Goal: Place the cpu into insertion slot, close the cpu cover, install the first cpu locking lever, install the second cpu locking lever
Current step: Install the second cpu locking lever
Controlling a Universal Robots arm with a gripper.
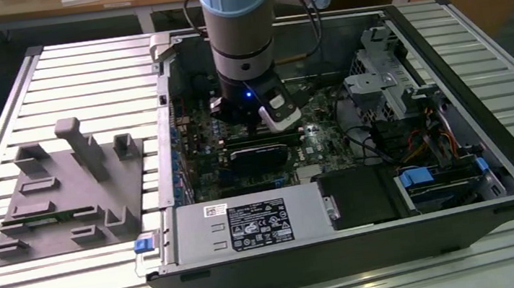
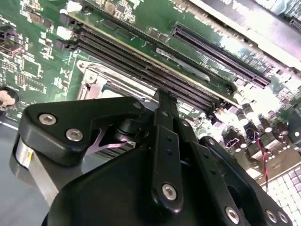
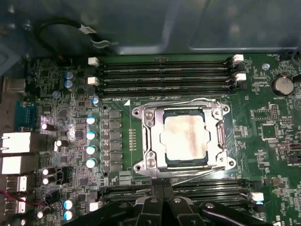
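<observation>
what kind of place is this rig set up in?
Likely a lab or workshop test bench: an open PC case lies on a slatted metal table, beside a grey fixture block, with wooden workbenches behind.

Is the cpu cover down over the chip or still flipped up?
Down. In the first wrist view the cpu cover lies flat on the insertion slot, its silver frame surrounding the cpu, whose tan top shows through the window.

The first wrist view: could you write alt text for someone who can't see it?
A green computer motherboard seen from above, with a dull silver-tan cpu seated in its insertion slot and the silvery cpu cover closed down around it. Long black memory slots run beside the socket, and the black gripper sits at the picture's edge.
</observation>
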